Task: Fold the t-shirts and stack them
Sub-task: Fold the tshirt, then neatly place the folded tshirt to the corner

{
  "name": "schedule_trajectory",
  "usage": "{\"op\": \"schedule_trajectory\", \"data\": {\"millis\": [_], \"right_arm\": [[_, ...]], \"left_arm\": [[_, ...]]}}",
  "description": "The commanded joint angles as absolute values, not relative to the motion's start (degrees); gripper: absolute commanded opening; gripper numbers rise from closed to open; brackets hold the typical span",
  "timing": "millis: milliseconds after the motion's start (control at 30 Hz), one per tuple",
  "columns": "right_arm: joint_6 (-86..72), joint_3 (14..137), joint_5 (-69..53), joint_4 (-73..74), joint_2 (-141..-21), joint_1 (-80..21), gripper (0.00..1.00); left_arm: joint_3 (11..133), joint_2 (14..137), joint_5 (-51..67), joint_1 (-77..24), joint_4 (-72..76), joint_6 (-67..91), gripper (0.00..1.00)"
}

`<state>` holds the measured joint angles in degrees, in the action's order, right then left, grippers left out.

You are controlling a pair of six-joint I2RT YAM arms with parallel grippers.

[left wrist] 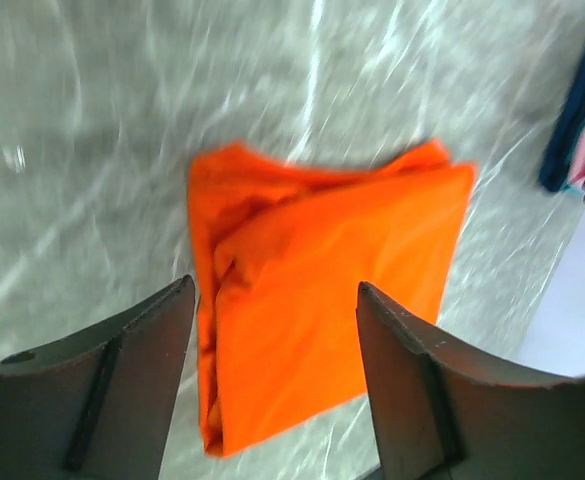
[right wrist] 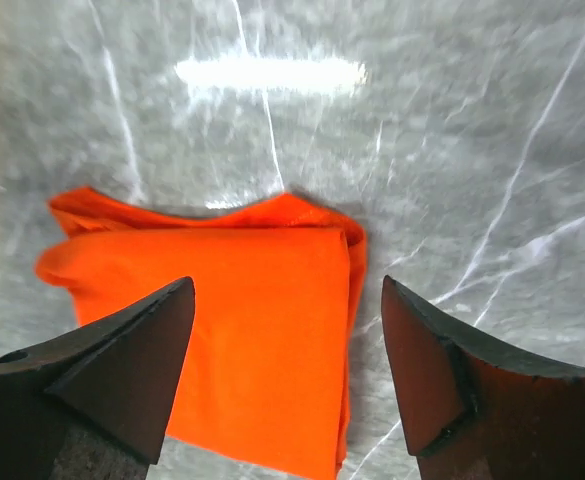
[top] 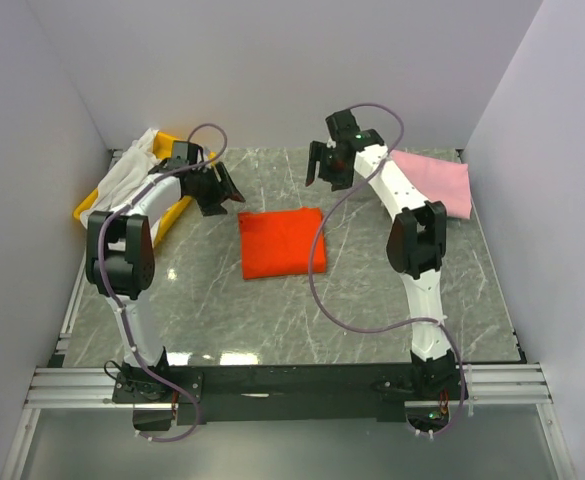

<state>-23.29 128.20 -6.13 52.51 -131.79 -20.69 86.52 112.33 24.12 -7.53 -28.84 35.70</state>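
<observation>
Wide-open left jaws fill the bottom of the left wrist view, both dark fingers spread and nothing between them. Beneath them lies the orange-red t-shirt (left wrist: pixel 322 310), apart from the fingers. The right jaws stand just as wide in the right wrist view and grip nothing, with the same shirt (right wrist: pixel 232 330) on the stone below them.

From above, the orange-red t-shirt (top: pixel 282 243) is folded into a rough rectangle and lies flat near the middle of the grey marbled worktop (top: pixel 372 290). The left arm (top: pixel 122 250) reaches to a spot just beyond the shirt's far left corner. The right arm (top: pixel 417 240) reaches to one beyond its far right corner. Neither touches the cloth.

The pink t-shirt (top: pixel 437 180) lies folded at the far right of the worktop, partly behind the right arm. The white t-shirt (top: pixel 132 170) sits crumpled in the yellow tray (top: pixel 85 210) at the far left corner. A strip of dark blue cloth (left wrist: pixel 580 100) shows at the right edge of the left wrist view, touching a bit of pink; its shape cannot be made out.
</observation>
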Motion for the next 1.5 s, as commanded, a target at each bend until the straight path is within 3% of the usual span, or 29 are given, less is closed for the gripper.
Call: {"op": "schedule_trajectory", "data": {"millis": [0,367,833,1000,1267,1467], "right_arm": [[-22.6,129.9,-9.7,50.6,-129.2,-18.9,0.82],[-19.6,102.8,-16.0,39.2,-113.6,-18.5,0.85],[-18.3,81.5,-34.4,27.7,-107.6,-18.3,0.85],[-19.6,74.9,-34.9,23.3,-106.3,-17.2,0.85],[-20.5,69.1,-37.4,17.8,-105.9,-14.9,0.85],[-21.0,67.2,-41.5,12.7,-108.4,-13.5,0.84]], "left_arm": [[89.2,110.0,22.4,-7.5,-24.3,36.3,0.71],[75.3,104.2,26.6,-8.2,-19.4,31.9,0.69],[65.2,103.1,27.9,-9.3,-15.2,29.1,0.68],[64.0,104.1,29.7,-9.8,-12.6,29.8,0.65],[62.8,106.3,31.2,-10.6,-9.4,30.1,0.55],[62.8,108.7,29.4,-10.6,-10.1,30.1,0.39]]}}
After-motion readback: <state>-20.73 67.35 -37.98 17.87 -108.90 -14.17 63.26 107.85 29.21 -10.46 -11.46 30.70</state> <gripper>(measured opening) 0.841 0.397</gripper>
